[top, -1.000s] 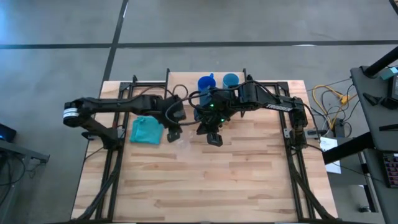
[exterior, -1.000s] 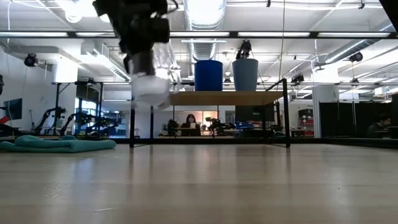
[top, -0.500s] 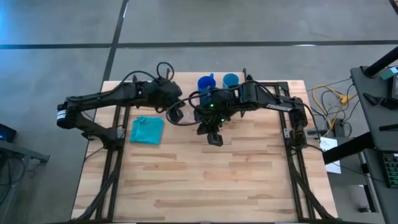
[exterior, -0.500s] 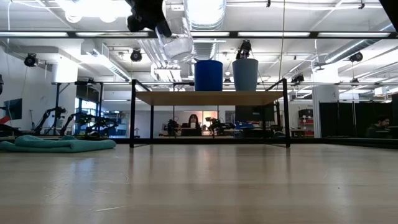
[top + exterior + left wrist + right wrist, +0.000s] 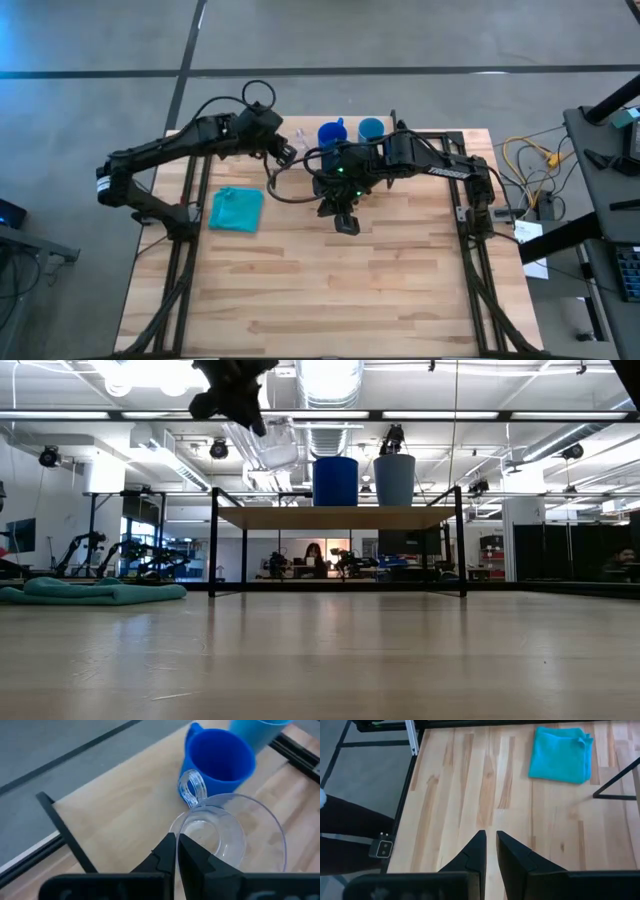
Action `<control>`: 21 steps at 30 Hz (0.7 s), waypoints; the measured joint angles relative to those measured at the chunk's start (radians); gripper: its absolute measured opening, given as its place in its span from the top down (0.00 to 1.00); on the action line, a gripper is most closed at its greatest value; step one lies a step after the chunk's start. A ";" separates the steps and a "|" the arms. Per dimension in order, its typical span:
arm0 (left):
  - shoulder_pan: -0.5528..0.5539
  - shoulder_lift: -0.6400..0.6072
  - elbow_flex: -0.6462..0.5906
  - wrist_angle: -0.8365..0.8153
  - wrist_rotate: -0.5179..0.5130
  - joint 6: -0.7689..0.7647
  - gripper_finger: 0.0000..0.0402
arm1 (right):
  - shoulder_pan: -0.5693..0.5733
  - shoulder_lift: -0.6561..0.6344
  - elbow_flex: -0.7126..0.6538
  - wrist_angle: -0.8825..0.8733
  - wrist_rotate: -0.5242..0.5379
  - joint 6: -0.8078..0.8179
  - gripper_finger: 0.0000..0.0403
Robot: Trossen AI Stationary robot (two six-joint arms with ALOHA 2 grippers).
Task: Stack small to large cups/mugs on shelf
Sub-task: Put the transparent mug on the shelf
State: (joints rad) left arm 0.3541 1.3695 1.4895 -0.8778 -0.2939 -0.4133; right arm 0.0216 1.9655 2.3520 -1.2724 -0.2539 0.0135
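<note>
The clear cup (image 5: 227, 832) is being pinched at its rim by the left claw (image 5: 176, 851), above the shelf (image 5: 340, 517), just beside the blue mug (image 5: 220, 762). A knock against that mug is being risked. The right claw (image 5: 490, 852), nearly pressed together, is being kept over the tabletop (image 5: 470, 795).

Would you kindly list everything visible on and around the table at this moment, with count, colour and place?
Clear cup: one, transparent, with a handle, held in the air over the shelf's left part.
Mug: one, dark blue, on the shelf.
Handleless cup: one, light blue, on the shelf beside the mug.
Shelf: one, light wood on black legs, at the table's far edge.
Cloth: one, teal, folded on the table's left side.
Table: one, light wood.
Left gripper: shut on the clear cup's rim, above the shelf.
Right gripper: shut, holding nothing, over the table in front of the shelf.
</note>
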 joint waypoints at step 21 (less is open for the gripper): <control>0.126 0.106 0.004 -0.037 0.037 0.004 1.00 | -0.018 0.000 0.000 -0.035 -0.009 -0.049 0.90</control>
State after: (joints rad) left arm 0.4803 1.4751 1.4937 -0.9150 -0.2573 -0.4093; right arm 0.0031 1.9656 2.3520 -1.3071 -0.2630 -0.0354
